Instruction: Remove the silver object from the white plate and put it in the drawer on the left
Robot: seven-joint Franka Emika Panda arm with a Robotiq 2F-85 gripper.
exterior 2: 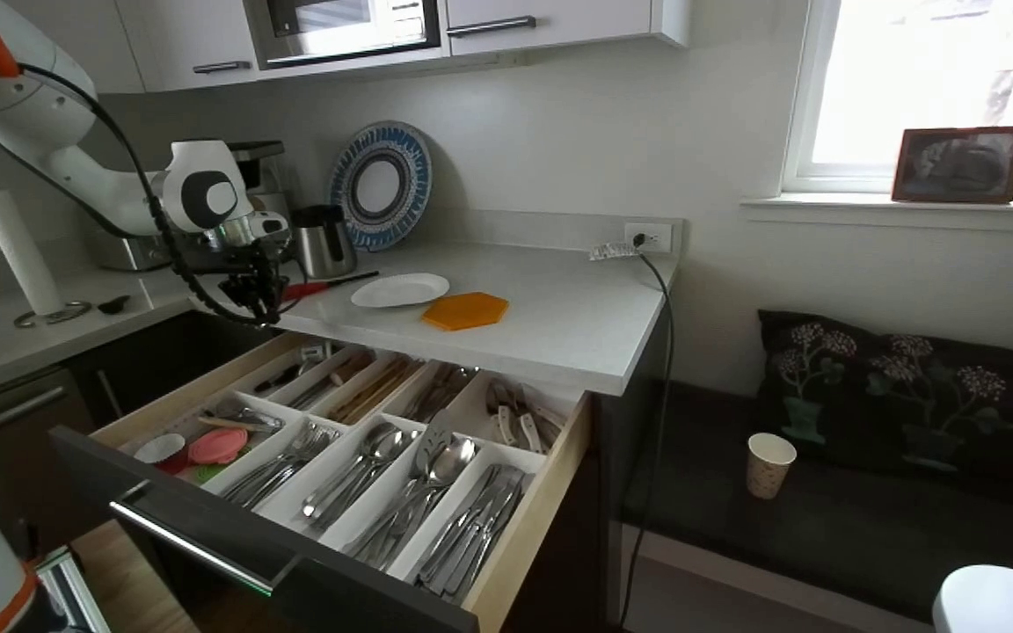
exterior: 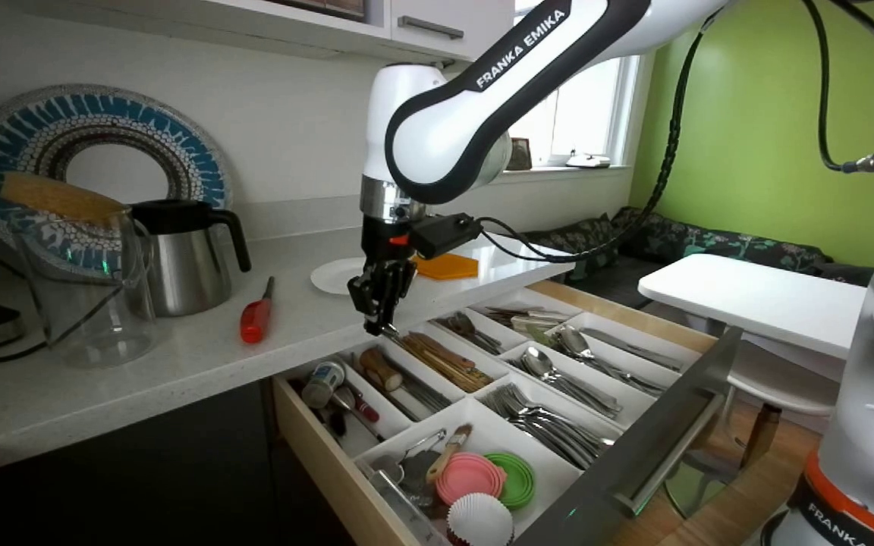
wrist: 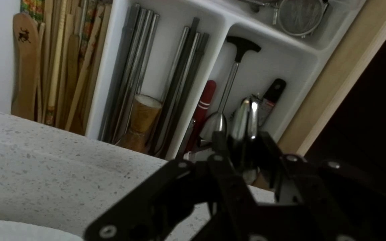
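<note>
My gripper (exterior: 382,307) is over the counter's front edge, above the back of the open drawer (exterior: 315,466). In the wrist view the fingers (wrist: 242,139) are closed on the silver object (wrist: 251,117). It juts out beyond the fingertips over a compartment with a red-handled item and a black-handled tool. Its shiny tip (exterior: 391,331) also shows in an exterior view. The white plate (exterior 2: 401,290) lies on the counter with nothing visible on it. Its edge shows in the wrist view (wrist: 22,231). The drawer's dividers hold cutlery, chopsticks, and pink and green round items.
A red-handled tool (exterior: 256,318), a steel jug (exterior: 187,265) and a clear pitcher (exterior: 95,303) stand or lie on the counter. An orange hexagonal mat (exterior 2: 465,310) lies beside the plate. The counter edge (wrist: 79,140) overhangs the drawer's back.
</note>
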